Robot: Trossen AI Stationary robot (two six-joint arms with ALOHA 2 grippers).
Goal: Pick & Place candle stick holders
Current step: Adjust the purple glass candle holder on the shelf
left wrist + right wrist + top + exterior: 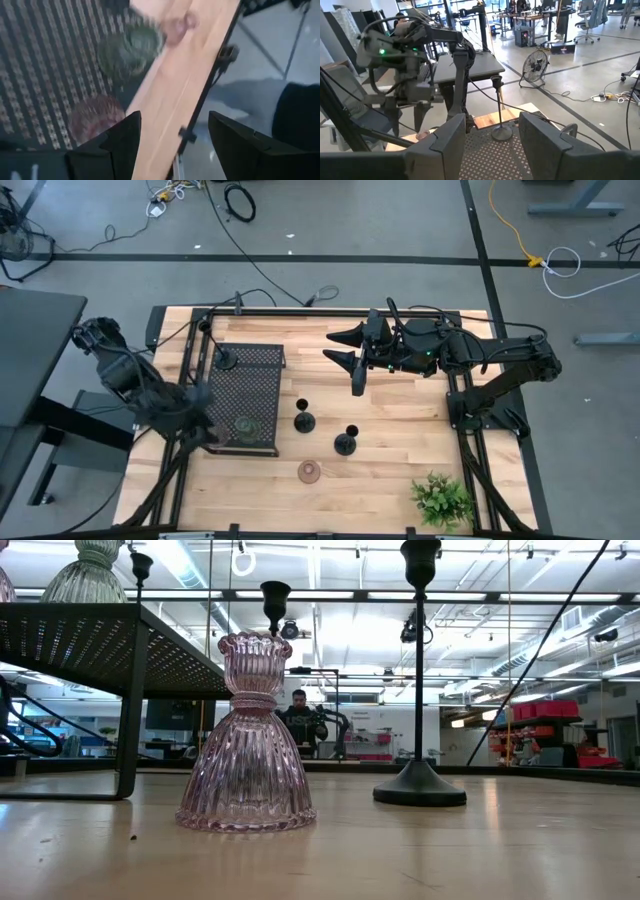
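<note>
Six candle stick holders were in view. Three were black, each with a round base and a thin stem: two (304, 420) (346, 442) stood on the bare wood near the middle of the table, close to each other, and a third (226, 360) stood on the far corner of the perforated stand (252, 385). Three were squat ribbed glass: a pink one (310, 471) sat alone on the wood near the front edge, a pale green one (244, 424) rested on the stand's near part, and another pinkish one (95, 115) showed beside it in the left wrist view.

The left gripper (172, 142) hung over the near edge of the stand with its fingers spread apart and nothing between them, touching neither glass holder. The right gripper (343, 348) was held above the far middle of the table, pointing toward the stand, its fingers likewise parted and empty.

The stand was a black metal platform, pierced all over with small holes and raised on thin legs. The table (400, 470) was pale planked wood. A small green leafy plant (442, 500) sat at its front right corner.
</note>
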